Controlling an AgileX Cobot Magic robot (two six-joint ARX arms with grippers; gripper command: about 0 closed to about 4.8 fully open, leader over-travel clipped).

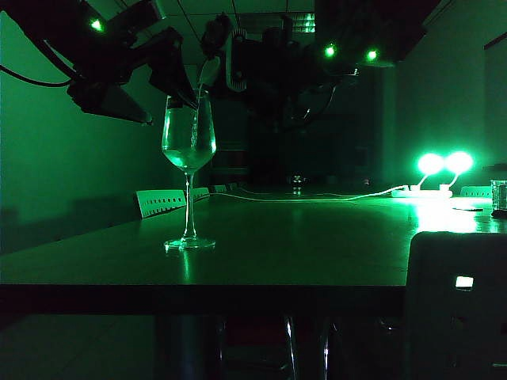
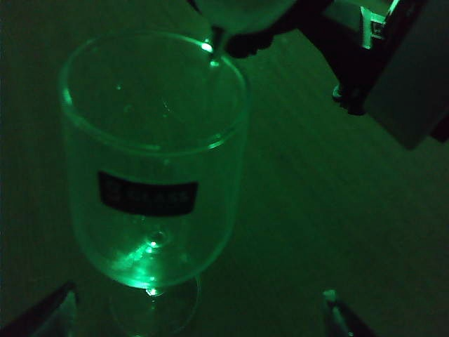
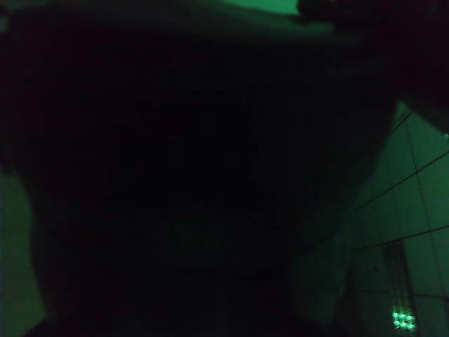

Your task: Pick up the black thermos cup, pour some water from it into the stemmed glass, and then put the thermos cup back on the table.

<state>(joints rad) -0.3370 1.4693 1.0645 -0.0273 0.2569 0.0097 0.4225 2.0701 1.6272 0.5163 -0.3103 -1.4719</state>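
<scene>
Right hand (image 1: 226, 59) tilts black thermos cup (image 1: 207, 71) over stemmed glass (image 1: 188, 142).

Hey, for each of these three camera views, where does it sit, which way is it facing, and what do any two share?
Exterior view: low at table height, facing the stemmed glass; both arms overhead.
Left wrist view: on the left arm, looking down into the glass; open left end effector fingertips flank its foot.
Right wrist view: on the right arm, almost filled by the black thermos cup it holds.
Shared: exterior and left wrist views both show the glass and the pouring cup.
</scene>
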